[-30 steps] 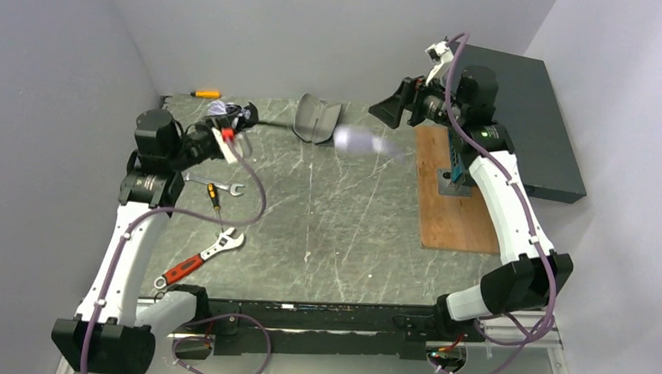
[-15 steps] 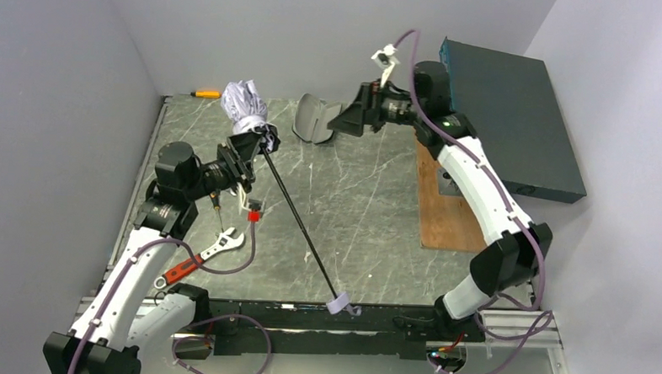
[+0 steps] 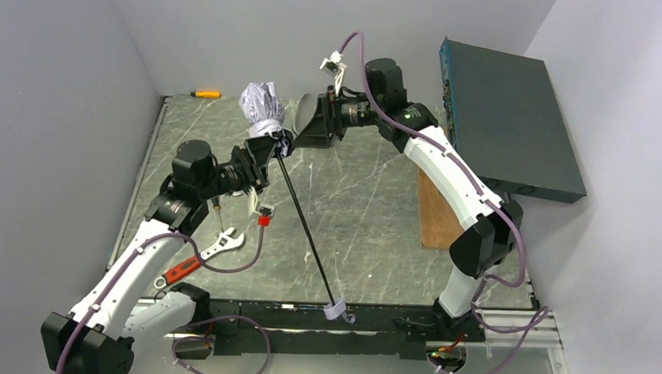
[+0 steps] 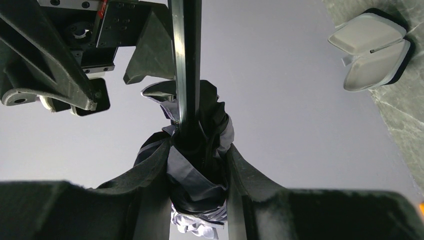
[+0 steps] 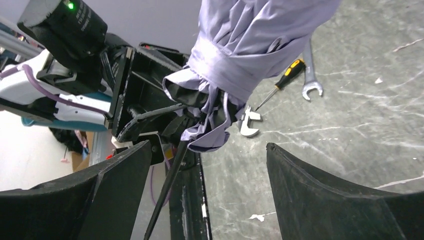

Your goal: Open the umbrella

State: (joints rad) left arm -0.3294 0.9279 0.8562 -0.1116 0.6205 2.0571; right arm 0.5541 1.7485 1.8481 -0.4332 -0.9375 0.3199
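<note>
Top external view: the umbrella (image 3: 262, 108) lies with its long axis slanting from the folded canopy, high toward the far side, down the shaft (image 3: 306, 228) to the handle (image 3: 336, 310), low at the near edge of the table (image 3: 376, 231). The left gripper (image 3: 272, 146) is clamped at the base of the canopy, its arm reaching up toward the far centre. The right gripper (image 3: 303, 125) points left, just beside the canopy on its right. It is the free hand. Left wrist view: the fingers (image 4: 245, 175) press the gathered fabric around the shaft from both sides. Right wrist view: the right gripper (image 5: 207, 147) has its jaws wide apart, and the canopy's lower end lies ahead between them, apparently touching neither. Judgement: the coming move requires the right gripper to advance along this line before closing.
</note>
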